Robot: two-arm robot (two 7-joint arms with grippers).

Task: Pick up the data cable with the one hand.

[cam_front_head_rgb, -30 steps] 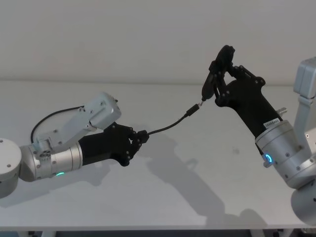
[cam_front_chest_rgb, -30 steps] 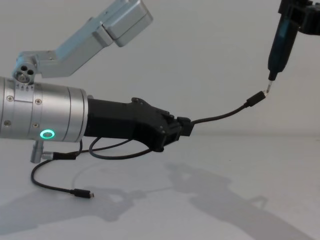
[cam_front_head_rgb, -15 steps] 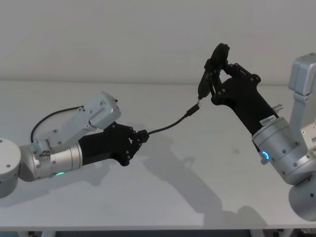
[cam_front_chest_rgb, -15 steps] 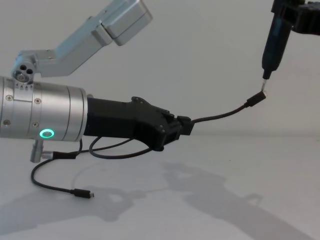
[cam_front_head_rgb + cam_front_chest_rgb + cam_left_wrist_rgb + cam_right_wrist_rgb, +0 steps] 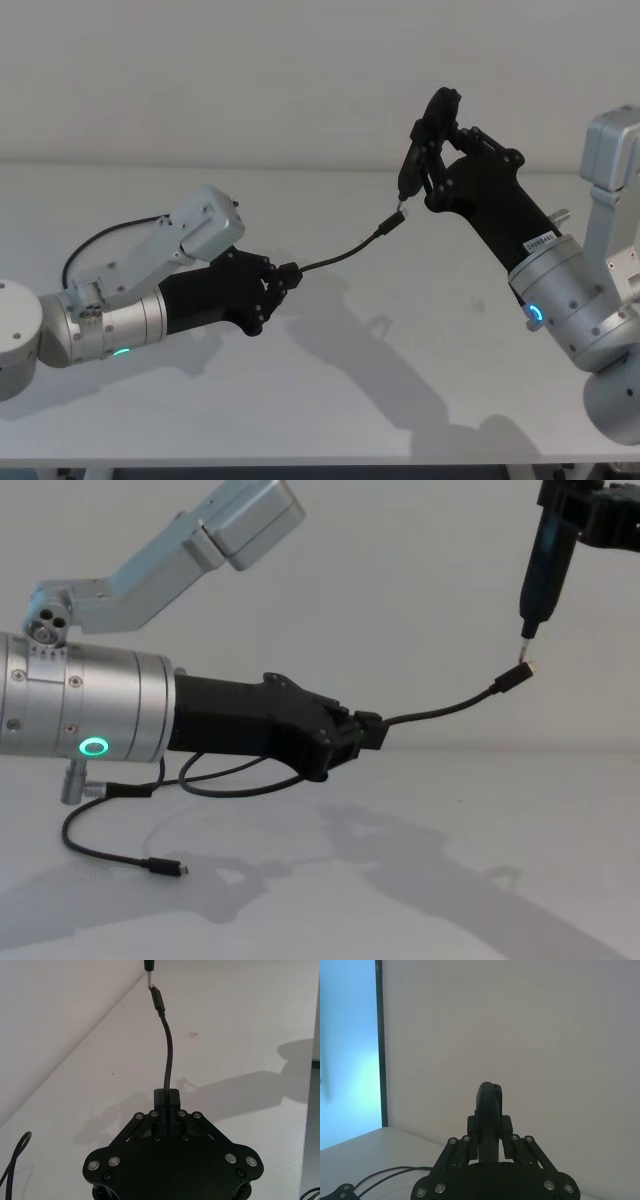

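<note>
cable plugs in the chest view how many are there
2. One plug is raised, ending the data cable held by the left gripper, just below the pointed black tool in the right gripper. The other lies on the table under the left wrist. Others may hide behind the arm.

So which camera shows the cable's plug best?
Chest view: the plug shows side-on against the wall, metal tip just under a black tool. Head view shows it small, over the table; left wrist view shows it from behind, beyond the left gripper holding the cable.
</note>
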